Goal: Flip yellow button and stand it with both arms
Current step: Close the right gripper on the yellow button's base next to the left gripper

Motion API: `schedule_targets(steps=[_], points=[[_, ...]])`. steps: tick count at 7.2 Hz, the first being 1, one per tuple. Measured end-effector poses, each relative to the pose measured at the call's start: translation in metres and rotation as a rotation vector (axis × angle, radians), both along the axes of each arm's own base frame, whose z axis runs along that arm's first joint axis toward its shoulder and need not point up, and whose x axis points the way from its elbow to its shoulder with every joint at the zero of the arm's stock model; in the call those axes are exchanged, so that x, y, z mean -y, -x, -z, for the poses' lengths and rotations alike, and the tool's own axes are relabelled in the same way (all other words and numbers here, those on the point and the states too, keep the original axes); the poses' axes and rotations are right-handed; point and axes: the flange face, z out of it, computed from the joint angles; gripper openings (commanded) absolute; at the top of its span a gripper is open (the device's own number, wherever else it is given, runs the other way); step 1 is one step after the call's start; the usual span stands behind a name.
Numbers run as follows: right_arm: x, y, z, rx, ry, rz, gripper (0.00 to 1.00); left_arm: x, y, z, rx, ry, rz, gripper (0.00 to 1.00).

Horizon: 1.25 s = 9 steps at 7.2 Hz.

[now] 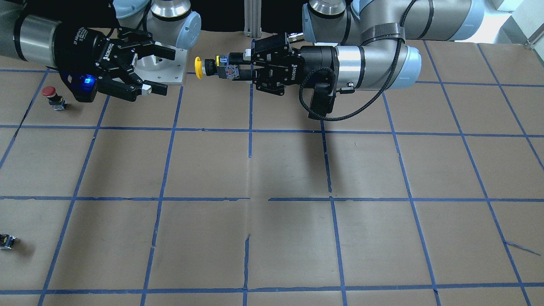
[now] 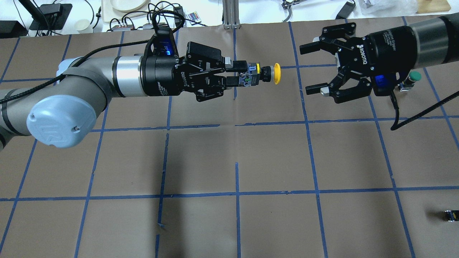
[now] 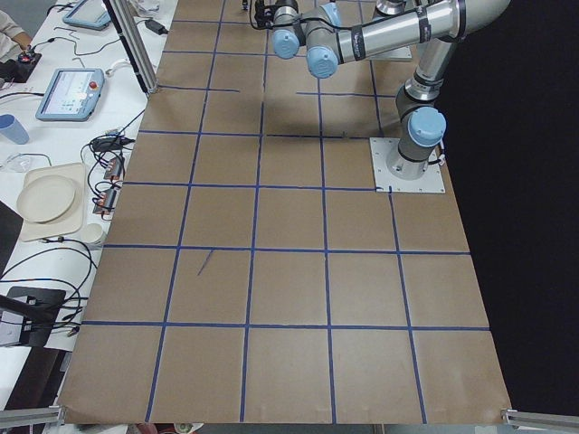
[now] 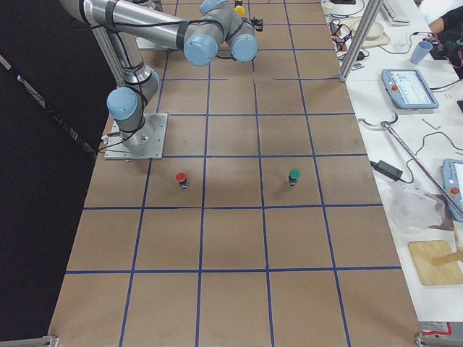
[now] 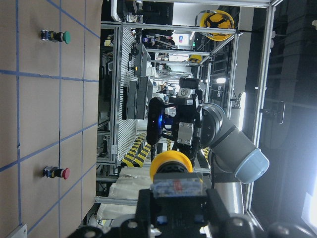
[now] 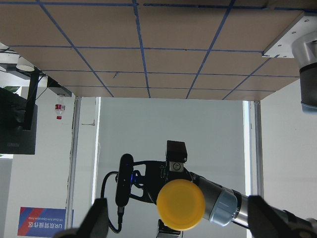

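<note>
We see the yellow button (image 2: 263,73) off the table, held level in mid-air w/ its yellow cap toward the right gripper (image 2: 309,68) and its black-grey body toward the left gripper (image 2: 238,73). It hangs over the table's mid-length. Which long edge it's nearer we can't tell, since the fixed views disagree w/ it raised this high.

Left gripper: jaws clamped on the button's contact-block body, cap end sticking out free. Right gripper: jaws spread wide, nothing b/w them, lined up w/ the cap but apart from it; a plain gap shows in both overhead and front views. The right wrist cam looks straight at the cap face, approx. centred b/w its two fingers.

Progress, as we judge it: pick-up and lift are done, and the button is presented for hand-over. Not yet done: right gripper closing on the cap end, left letting go, the turn-over, and setting it down standing. So approx. the first third is complete, and hand-over is the step in hand.

Elsewhere: red button (image 1: 52,95) sits on the table toward the robot-side edge at the right end. Green button (image 2: 412,78) is on the same stretch, further toward the operators' edge. Neither gripper touches any of them.
</note>
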Motion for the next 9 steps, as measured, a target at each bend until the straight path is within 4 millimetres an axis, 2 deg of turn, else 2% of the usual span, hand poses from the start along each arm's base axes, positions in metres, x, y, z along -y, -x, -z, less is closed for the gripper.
schedule_targets(steps=[3, 7, 9], points=[[-0.011, -0.021, -0.003, 0.040, 0.013, 0.003, 0.99, -0.001, 0.001, -0.003, -0.001, 0.011, 0.001, 0.00], [-0.007, -0.023, -0.002, 0.074, 0.005, 0.033, 0.99, -0.001, 0.001, -0.004, -0.001, 0.014, 0.002, 0.00], [-0.006, -0.032, 0.001, 0.090, -0.005, 0.031, 0.98, -0.001, 0.001, -0.004, -0.001, 0.013, 0.002, 0.00]])
